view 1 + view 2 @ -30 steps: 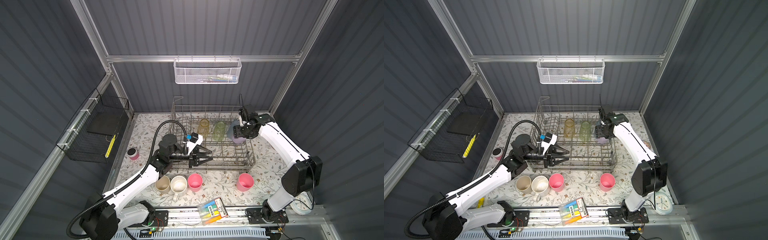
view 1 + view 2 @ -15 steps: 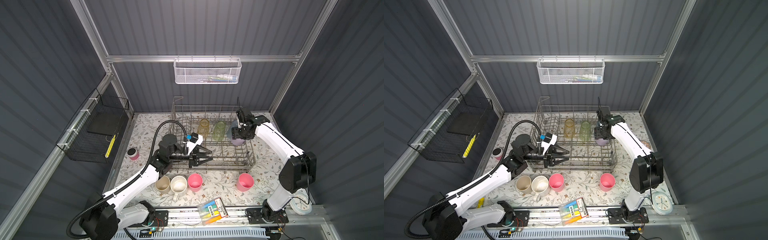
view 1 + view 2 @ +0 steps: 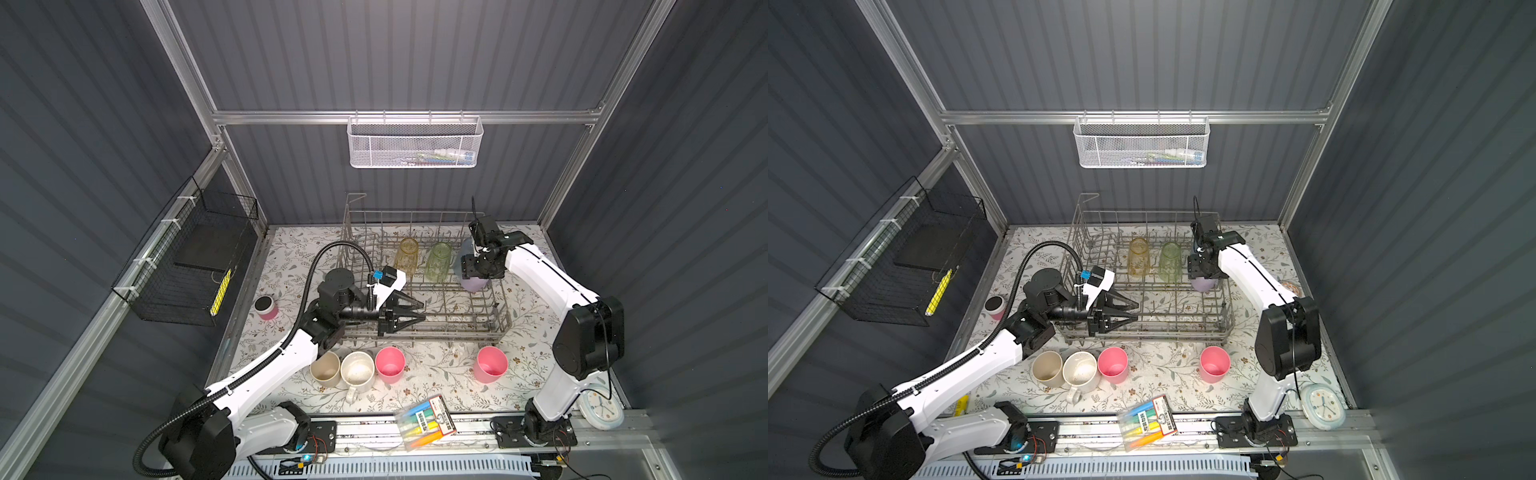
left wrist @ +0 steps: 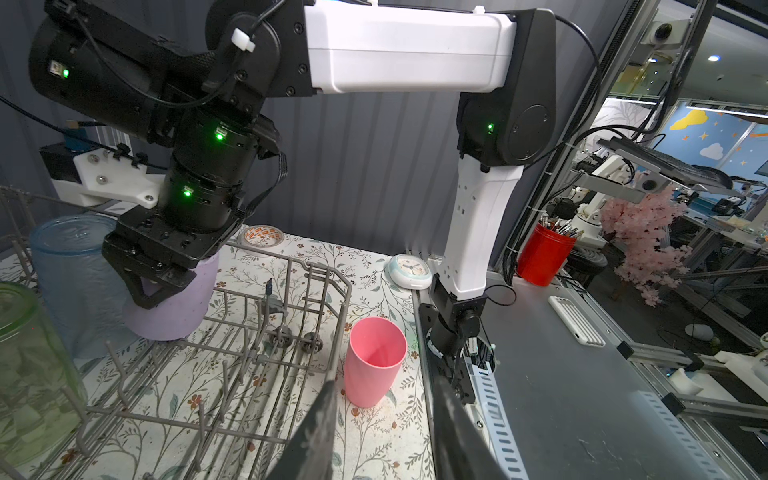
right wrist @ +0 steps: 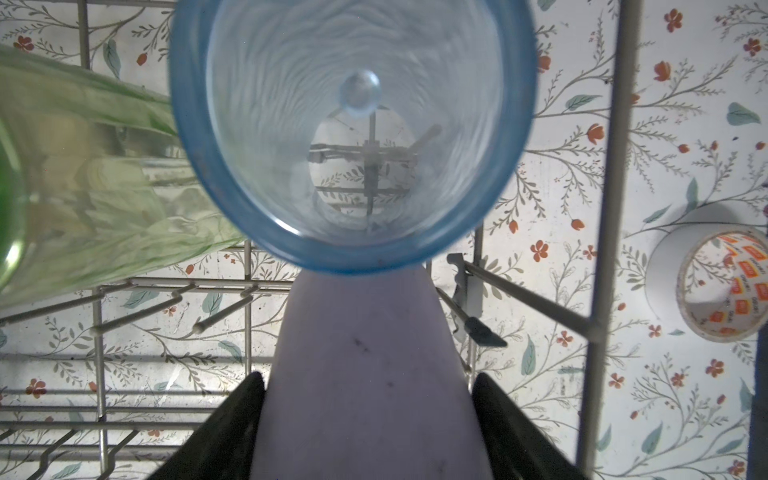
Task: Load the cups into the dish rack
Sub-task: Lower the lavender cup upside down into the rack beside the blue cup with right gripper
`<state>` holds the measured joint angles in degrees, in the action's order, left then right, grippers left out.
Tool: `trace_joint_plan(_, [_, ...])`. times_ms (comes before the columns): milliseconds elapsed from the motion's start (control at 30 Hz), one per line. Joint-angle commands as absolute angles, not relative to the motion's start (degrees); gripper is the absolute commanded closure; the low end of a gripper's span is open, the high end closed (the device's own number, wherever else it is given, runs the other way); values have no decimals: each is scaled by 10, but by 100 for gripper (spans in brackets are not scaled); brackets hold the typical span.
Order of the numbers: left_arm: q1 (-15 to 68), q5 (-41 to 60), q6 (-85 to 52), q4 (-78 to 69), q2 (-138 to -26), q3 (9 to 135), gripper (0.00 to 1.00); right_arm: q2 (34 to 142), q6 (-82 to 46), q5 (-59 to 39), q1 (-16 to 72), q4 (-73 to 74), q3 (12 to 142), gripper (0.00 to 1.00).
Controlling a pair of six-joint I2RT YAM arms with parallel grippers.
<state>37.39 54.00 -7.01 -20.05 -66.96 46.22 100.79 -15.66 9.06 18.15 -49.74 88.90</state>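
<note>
Cups here number eight. Four stand in the dish rack (image 3: 457,332) along its far side: one amber ribbed glass (image 3: 407,253), one green ribbed glass (image 3: 438,259), one clear-blue tumbler (image 5: 353,145) and one lilac tumbler (image 4: 174,307). Four wait upright on the surface (image 3: 436,374) in front: one beige tumbler (image 3: 325,366), one cream mug (image 3: 357,370) and two pink tumblers (image 3: 390,364) (image 3: 491,364). The step in hand looks like seating the lilac tumbler mouth-down in the far right corner, just beside the blue one; the right jaws grasp its sides. Next, I judge, they must release and lift straight clear. The left jaws hang parted and empty over the rack's near left part.
</note>
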Motion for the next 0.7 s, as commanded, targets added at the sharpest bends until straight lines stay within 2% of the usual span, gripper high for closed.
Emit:
trace_joint_plan(0, [370,547,-58,-191,-660,460,62,1017,-165,96,178,-485,883,43])
trace_joint_plan(667, [371,546,-55,-185,-656,457,62,1028,-174,95,177,-464,870,27])
